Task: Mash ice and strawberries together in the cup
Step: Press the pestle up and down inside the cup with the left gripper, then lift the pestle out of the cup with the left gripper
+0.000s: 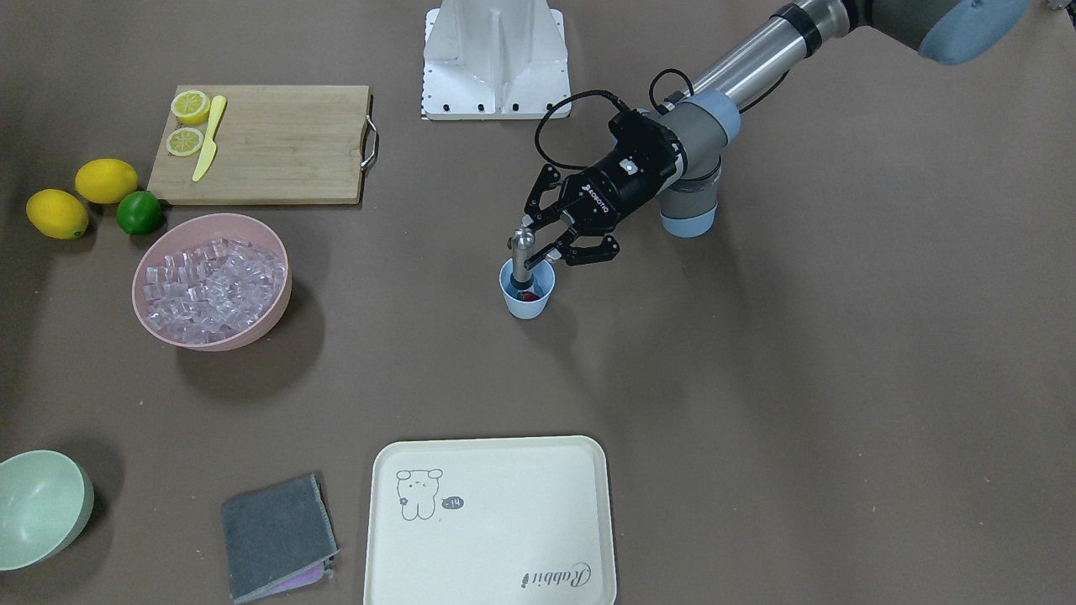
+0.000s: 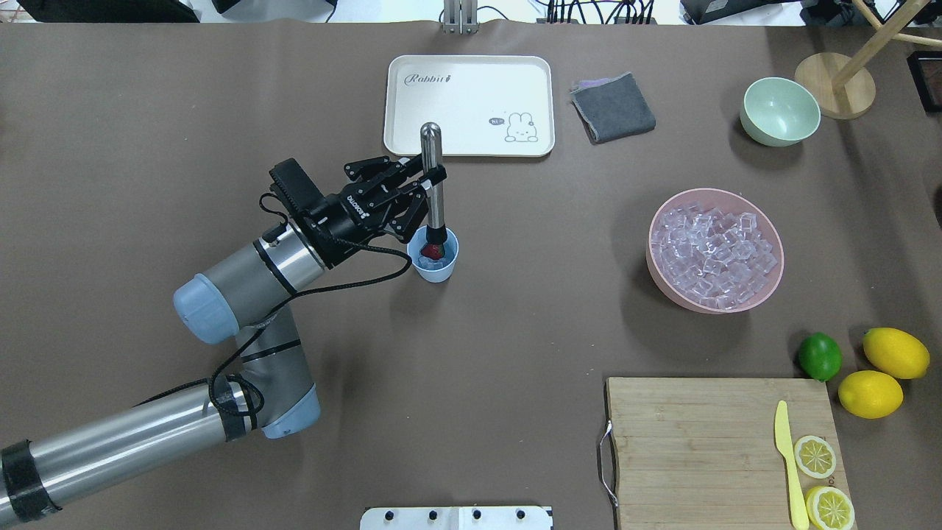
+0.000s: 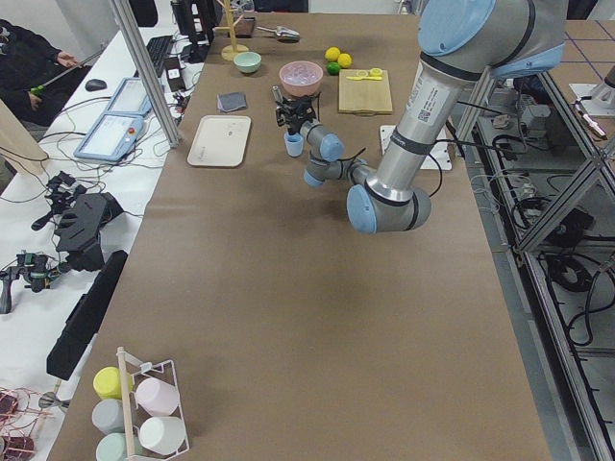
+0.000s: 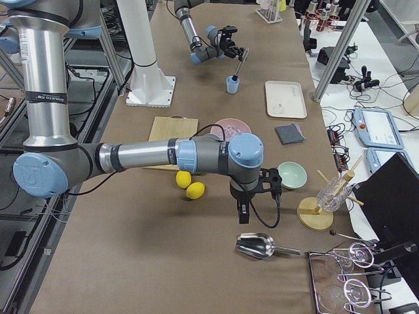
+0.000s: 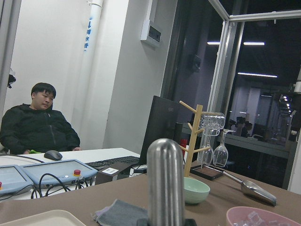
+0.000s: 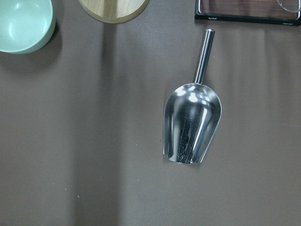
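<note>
Could tip the cup (image 2: 436, 271), spilling the strawberry (image 2: 433, 252), if pressed aslant with the masher (image 2: 430, 143) clamped in the left gripper (image 2: 431, 179).

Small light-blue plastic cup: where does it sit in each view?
Front-facing: small light-blue plastic cup at centre, steel muddler standing in it.
Overhead: cup centre, slightly left.
Exterior left: cup upper middle.
Exterior right: cup top middle.
Left wrist: not in it.
Right wrist: not in it.
Landmark: wide pink bowl of clear ice cubes, in all four exterior views.
</note>
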